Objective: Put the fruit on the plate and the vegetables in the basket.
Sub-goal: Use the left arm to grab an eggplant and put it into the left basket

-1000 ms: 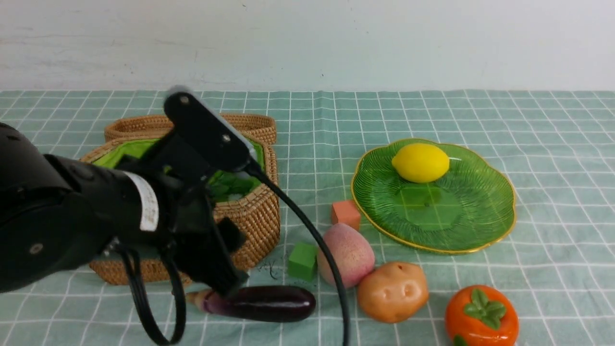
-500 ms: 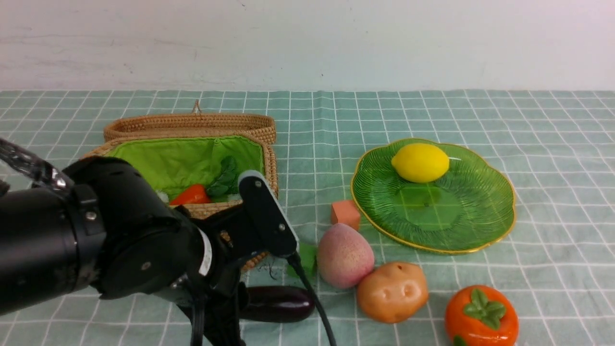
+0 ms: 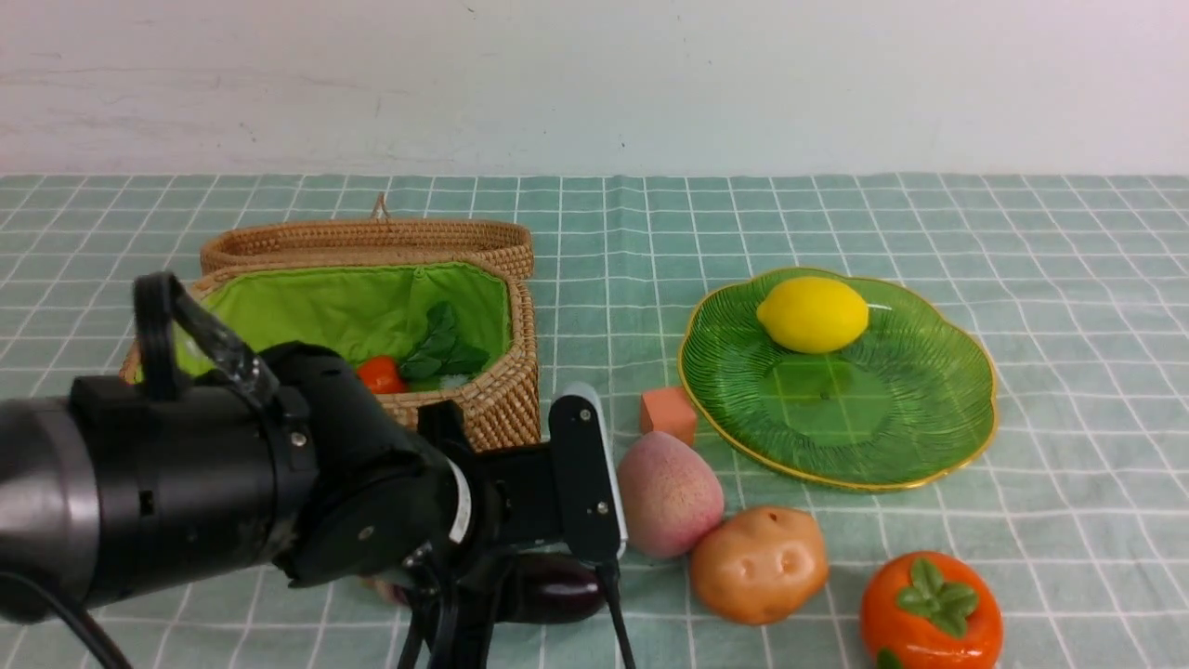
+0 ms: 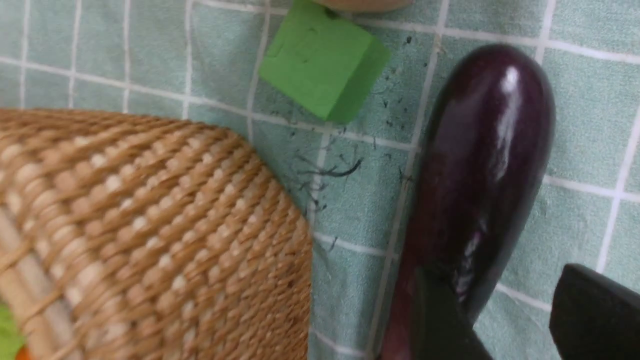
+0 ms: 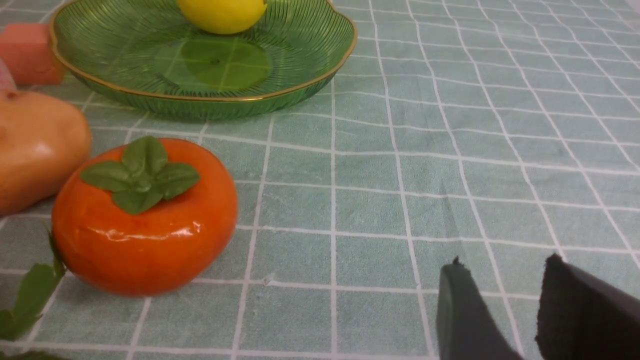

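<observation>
The lemon [image 3: 813,314] lies on the green plate [image 3: 836,409]. Peach [image 3: 669,492], potato [image 3: 759,564] and persimmon [image 3: 931,609] sit on the cloth near the front. The purple eggplant [image 4: 480,165] lies in front of the basket [image 3: 502,409], which holds the carrot [image 3: 381,374] with green leaves. My left gripper [image 4: 500,280] is open low over the eggplant's stem end; one finger [image 4: 440,320] covers it and the other finger [image 4: 595,310] stands over bare cloth. My right gripper [image 5: 505,267] is open and empty, to the right of the persimmon [image 5: 145,220].
An orange cube [image 3: 669,413] sits by the plate's left rim. A green cube [image 4: 322,60] lies between the basket wall [image 4: 150,240] and the eggplant's tip. The basket lid [image 3: 372,243] stands open behind. My left arm [image 3: 186,492] fills the front left.
My left arm has come down from above the basket to the eggplant in front of it, uncovering the carrot inside. The right arm has not moved.
</observation>
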Controlling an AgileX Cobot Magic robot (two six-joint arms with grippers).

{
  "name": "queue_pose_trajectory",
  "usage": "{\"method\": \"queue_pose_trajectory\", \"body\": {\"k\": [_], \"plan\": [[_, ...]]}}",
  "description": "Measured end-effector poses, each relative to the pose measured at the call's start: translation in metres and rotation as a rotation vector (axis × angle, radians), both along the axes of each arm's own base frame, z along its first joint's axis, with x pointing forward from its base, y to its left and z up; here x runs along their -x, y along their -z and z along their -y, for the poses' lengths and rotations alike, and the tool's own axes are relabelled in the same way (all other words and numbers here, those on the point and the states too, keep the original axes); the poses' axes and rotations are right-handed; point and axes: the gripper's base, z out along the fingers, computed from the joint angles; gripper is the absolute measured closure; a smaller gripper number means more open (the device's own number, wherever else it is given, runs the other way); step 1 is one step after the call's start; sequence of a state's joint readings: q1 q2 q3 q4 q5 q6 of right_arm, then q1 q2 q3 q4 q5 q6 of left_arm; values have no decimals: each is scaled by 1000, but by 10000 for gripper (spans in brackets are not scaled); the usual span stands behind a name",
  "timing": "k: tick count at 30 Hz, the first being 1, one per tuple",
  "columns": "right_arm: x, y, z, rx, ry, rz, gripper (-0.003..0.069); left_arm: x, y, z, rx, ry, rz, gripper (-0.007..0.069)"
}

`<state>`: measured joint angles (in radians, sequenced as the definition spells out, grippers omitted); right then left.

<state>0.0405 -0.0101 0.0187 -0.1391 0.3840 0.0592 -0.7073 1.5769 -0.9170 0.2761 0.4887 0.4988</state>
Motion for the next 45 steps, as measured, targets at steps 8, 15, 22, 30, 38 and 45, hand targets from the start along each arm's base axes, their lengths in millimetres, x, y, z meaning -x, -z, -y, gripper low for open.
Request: {"method": "queue_pose_trajectory", "body": {"k": [8,15,22,30,38,45], "plan": [[0,0,0,0,0,0,419,-8,24,5,-23,8,-33,223],[0,0,0,0,0,0,419,-14,33,9,-21,12,-35,210],[0,0,0,0,0,0,419,-14,40,9,-25,-3,-65,211],[0,0,0,0,0,0,419,-13,39,9,-29,-10,-74,249],[0,0,0,0,0,0,419,-7,30,3,-47,-40,-106,249],[0,0,0,0,0,0,419,4,-8,-7,7,-55,-49,249]]}}
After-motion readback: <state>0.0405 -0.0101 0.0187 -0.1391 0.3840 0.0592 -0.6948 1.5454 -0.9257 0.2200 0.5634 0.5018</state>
